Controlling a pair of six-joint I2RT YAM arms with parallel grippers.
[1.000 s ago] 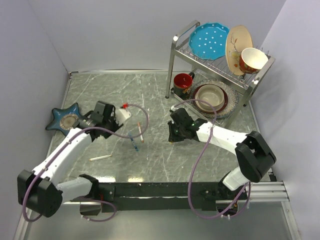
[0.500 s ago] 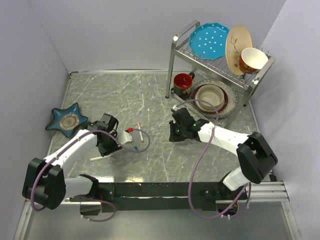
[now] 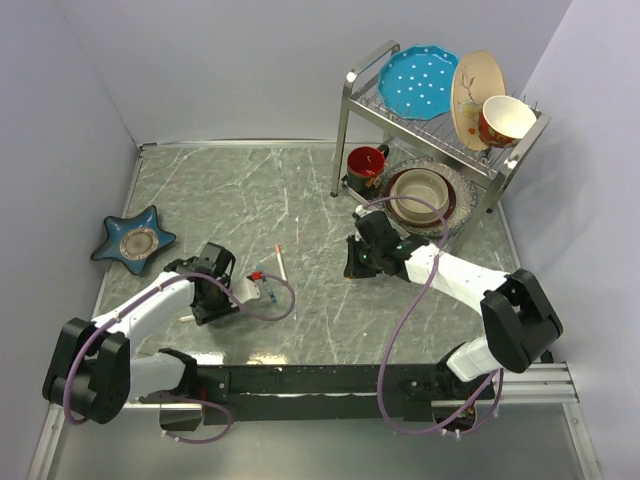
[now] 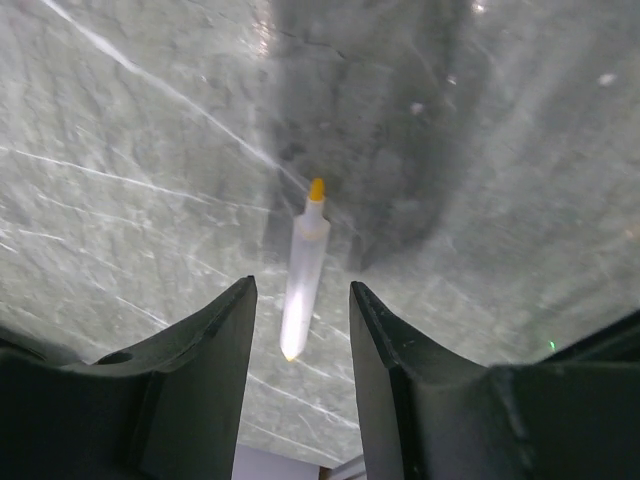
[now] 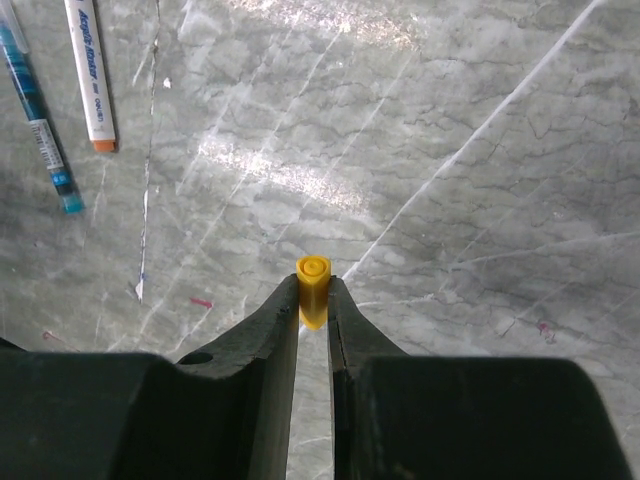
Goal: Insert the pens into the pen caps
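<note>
We see white shells, black joints on left arm (image 3: pixel 150 300), right arm (image 3: pixel 455 280). We note purple cable (image 3: pixel 399 326) looping along each, black base rail (image 3: pixel 320 378) at 6 o'clock. Our jaws: matte black, wedge-shaped.

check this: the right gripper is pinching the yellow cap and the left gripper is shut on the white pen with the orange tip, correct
Not quite. The left gripper is not shut on anything. The left wrist view shows its jaws open on either side of the white pen, which lies on the table with a gap to each finger. The rest holds: the right gripper is pinching the yellow cap.
</note>
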